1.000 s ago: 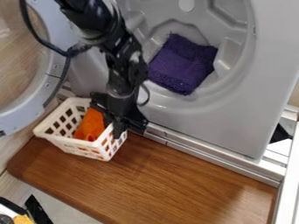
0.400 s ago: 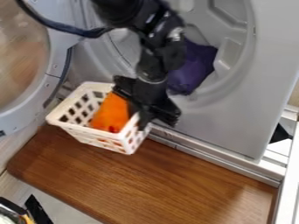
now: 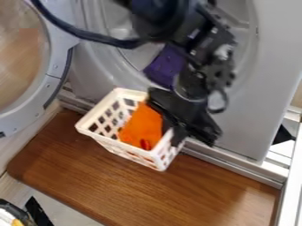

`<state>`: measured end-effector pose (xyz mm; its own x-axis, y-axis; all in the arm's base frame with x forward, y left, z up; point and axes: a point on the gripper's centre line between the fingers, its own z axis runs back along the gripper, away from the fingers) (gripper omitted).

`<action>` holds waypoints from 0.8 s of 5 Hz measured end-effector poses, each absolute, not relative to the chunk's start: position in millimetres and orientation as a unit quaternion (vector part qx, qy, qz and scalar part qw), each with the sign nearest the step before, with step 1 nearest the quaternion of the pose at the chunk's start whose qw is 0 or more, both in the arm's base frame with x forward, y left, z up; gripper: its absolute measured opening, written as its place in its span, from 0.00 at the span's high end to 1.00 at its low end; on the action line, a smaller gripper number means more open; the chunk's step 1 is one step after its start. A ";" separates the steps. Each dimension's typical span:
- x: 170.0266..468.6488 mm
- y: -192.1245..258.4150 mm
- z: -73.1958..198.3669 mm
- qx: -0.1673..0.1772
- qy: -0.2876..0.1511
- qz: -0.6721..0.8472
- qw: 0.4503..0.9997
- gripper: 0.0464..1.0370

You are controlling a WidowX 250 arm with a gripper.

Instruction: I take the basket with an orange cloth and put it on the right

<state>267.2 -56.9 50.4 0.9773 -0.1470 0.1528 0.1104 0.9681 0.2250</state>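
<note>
Basket with orange cloth inside, its rim held in black tool, over wooden board

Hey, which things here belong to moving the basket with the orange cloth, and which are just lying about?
Part of the job:
- white basket
- orange cloth inside it
- black robot arm, jaws closed on the basket's rim
- wooden board, probably where it goes

Just there:
- purple cloth in the drum
- open round door
- grey machine front
</note>
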 end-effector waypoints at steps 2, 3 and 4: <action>262.5 -104.6 37.7 0.094 -0.076 -0.059 0.991 0.95; 254.7 -122.5 23.5 0.106 -0.054 -0.067 0.991 0.95; 252.2 -146.7 9.8 0.112 -0.045 -0.080 0.989 0.95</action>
